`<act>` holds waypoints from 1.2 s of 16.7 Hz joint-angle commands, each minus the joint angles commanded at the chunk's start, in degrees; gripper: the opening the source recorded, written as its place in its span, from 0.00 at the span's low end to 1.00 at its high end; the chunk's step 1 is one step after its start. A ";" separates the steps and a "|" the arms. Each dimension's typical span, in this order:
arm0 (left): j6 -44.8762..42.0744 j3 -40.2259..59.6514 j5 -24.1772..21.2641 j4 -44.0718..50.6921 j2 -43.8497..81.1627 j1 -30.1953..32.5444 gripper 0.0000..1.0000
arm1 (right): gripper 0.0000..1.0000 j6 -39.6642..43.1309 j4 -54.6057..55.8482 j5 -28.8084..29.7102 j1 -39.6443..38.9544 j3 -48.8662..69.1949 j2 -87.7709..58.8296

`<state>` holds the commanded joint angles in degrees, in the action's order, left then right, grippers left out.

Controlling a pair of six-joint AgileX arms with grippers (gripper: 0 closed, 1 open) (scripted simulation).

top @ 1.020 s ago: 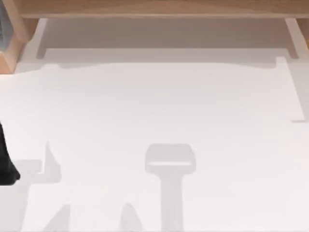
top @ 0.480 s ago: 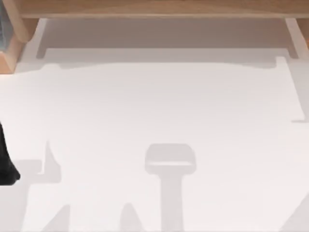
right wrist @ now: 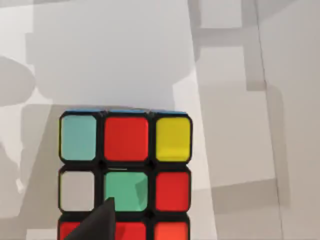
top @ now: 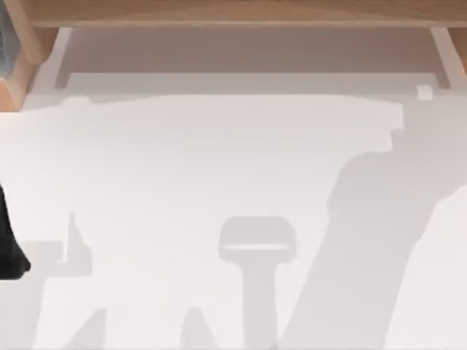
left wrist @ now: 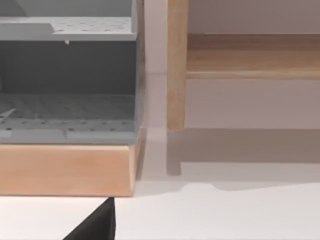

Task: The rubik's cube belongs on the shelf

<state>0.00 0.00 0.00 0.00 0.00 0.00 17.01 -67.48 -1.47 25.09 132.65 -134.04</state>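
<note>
The rubik's cube [right wrist: 125, 170] sits close under my right wrist camera, with red, yellow, green, white and light-blue stickers in a black grid and white table behind it. A dark part of my right gripper [right wrist: 95, 225] overlaps the cube's green centre sticker; whether it holds the cube cannot be told. The shelf [top: 233, 11] is a long light-brown board across the far edge of the table, and its board [left wrist: 250, 55] and upright support [left wrist: 176, 65] appear in the left wrist view. My left gripper [left wrist: 97, 225] is parked at the table's left, its arm [top: 9, 244] at the edge.
A grey perforated rack on a wooden base [left wrist: 65, 170] stands at the far left beside the shelf's support. A broad arm shadow [top: 365, 240] lies across the right half of the white table [top: 182, 160].
A broad shadow has swept in from the lower right and now reaches up toward the shelf's right end. The left arm has not moved.
</note>
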 joint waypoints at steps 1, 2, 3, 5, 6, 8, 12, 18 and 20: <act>0.00 0.00 0.00 0.00 0.00 0.00 1.00 | 1.00 -1.95 -2.76 -0.14 -1.25 0.41 -0.81; 0.00 0.00 0.00 0.00 0.00 0.00 1.00 | 1.00 -3.56 -4.95 -0.29 -2.25 0.60 -1.58; 0.00 0.00 0.00 0.00 0.00 0.00 1.00 | 1.00 -4.71 -6.43 -0.43 -2.93 0.57 -2.21; 0.00 0.00 0.00 0.00 0.00 0.00 1.00 | 1.00 -5.60 -7.58 -0.56 -3.46 0.43 -2.75; 0.00 0.00 0.00 0.00 0.00 0.00 1.00 | 1.00 -5.60 -7.58 -0.56 -3.46 0.43 -2.75; 0.00 0.00 0.00 0.00 0.00 0.00 1.00 | 1.00 -5.60 -7.58 -0.56 -3.46 0.43 -2.75; 0.00 0.00 0.00 0.00 0.00 0.00 1.00 | 1.00 -5.45 -5.15 -0.58 -3.30 -0.82 -3.94; 0.00 0.00 0.00 0.00 0.00 0.00 1.00 | 1.00 -6.13 1.50 -0.39 -3.96 -3.42 -7.96; 0.00 0.00 0.00 0.00 0.00 0.00 1.00 | 1.00 -6.13 1.50 -0.39 -3.96 -3.42 -7.96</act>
<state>0.00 0.00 0.00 0.00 0.00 0.00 10.87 -65.99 -1.86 21.13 129.23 -142.00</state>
